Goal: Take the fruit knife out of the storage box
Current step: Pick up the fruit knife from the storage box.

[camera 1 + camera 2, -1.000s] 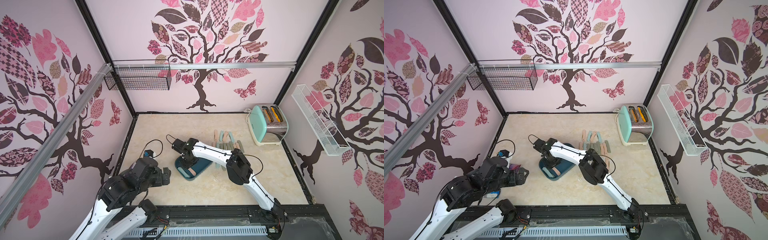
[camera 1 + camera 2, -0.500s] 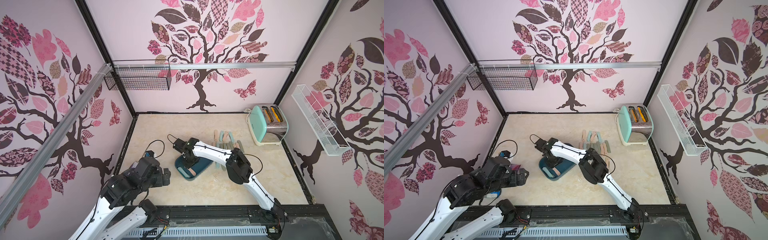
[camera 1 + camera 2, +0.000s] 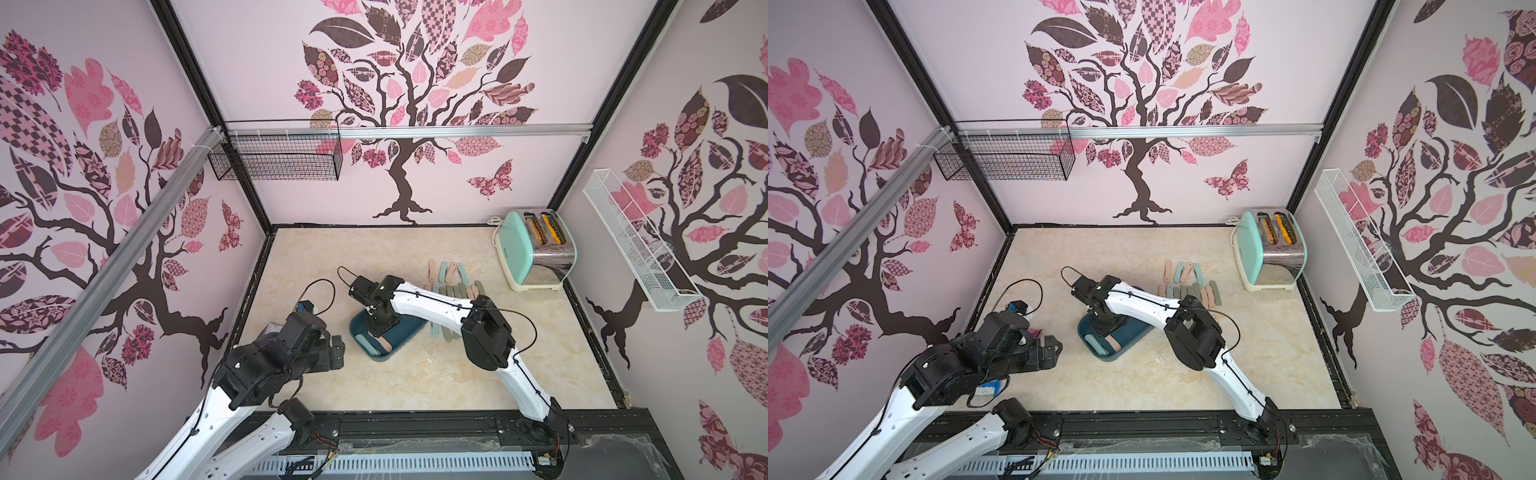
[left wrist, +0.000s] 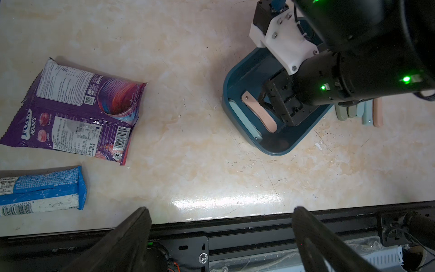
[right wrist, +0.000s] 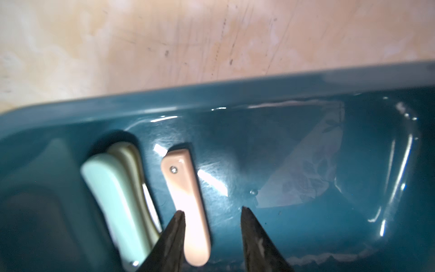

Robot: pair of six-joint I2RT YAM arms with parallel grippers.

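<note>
The pink fruit knife (image 5: 188, 200) could slide away or get pinched only at its edge, because one jaw tip of the right tool (image 5: 211, 210) seems to sit over it, not beside it. That tool is down in the storage box (image 5: 353, 89) with its jaws apart, holding nothing. The knife lies flat on the box floor. The left tool (image 4: 221, 209) hangs with its jaws spread wide.
</note>
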